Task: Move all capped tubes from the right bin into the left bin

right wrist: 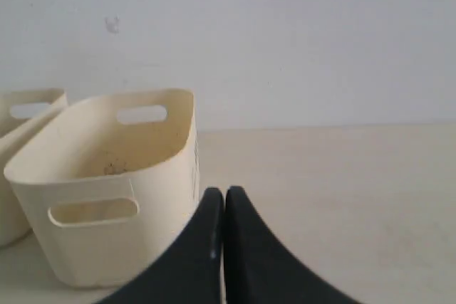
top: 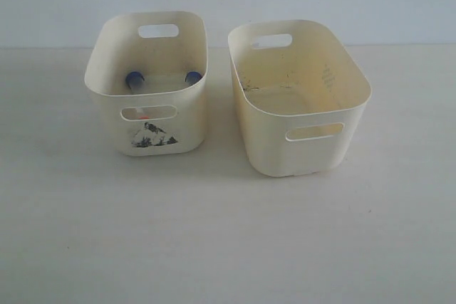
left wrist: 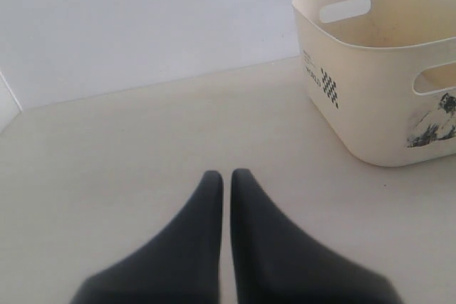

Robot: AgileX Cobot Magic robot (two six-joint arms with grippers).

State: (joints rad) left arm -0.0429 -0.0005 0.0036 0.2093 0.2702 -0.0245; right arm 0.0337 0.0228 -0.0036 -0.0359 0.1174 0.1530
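Two bins stand side by side, close but apart, toward the far edge of the bench (top: 214, 233). The capped tubes (top: 135, 80) lie in the left bin (top: 107, 101). Two dark blue caps show above its front rim, the second (top: 193, 77) nearer the right bin (top: 267, 144). An orange cap (top: 141, 114) shows through the front handle slot. The left arm's fingers (left wrist: 192, 247) are pressed together on nothing over bare bench. The right arm's fingers (right wrist: 256, 261) are likewise pressed together and empty, well away from the right bin.
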